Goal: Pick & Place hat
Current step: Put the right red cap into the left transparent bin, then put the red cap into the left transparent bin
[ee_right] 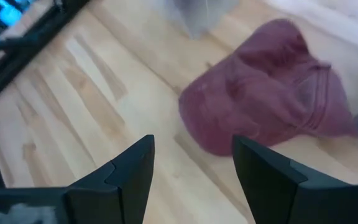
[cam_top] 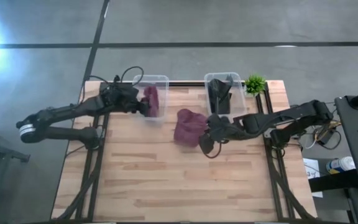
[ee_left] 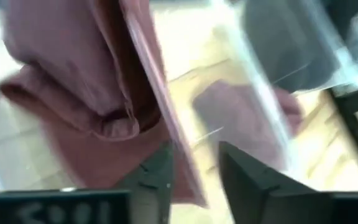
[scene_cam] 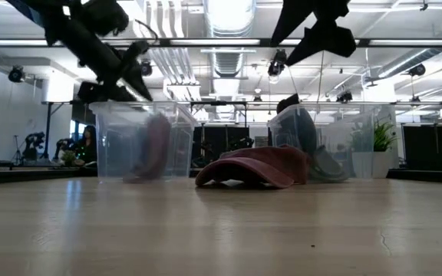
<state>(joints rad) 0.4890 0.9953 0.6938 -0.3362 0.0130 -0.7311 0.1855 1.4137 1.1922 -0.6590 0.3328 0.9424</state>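
Hat (cam_top: 189, 126) lies between my two bins: left bin (cam_top: 152, 96) holds another maroon hat (cam_top: 151, 99). Right gripper (cam_top: 207, 144) hovers beside it, jaws apart. Left gripper (cam_top: 143, 107) sits at left bin, jaws slightly apart.

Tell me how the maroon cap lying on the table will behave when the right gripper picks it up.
The maroon cap looks like soft cloth: its crown is creased and slumped, so it will probably sag from wherever it is pinched. It seems light for its size and should lift easily. Lying flat on the table, it is unlikely to roll, though a push from the open right gripper may slide or bunch it.
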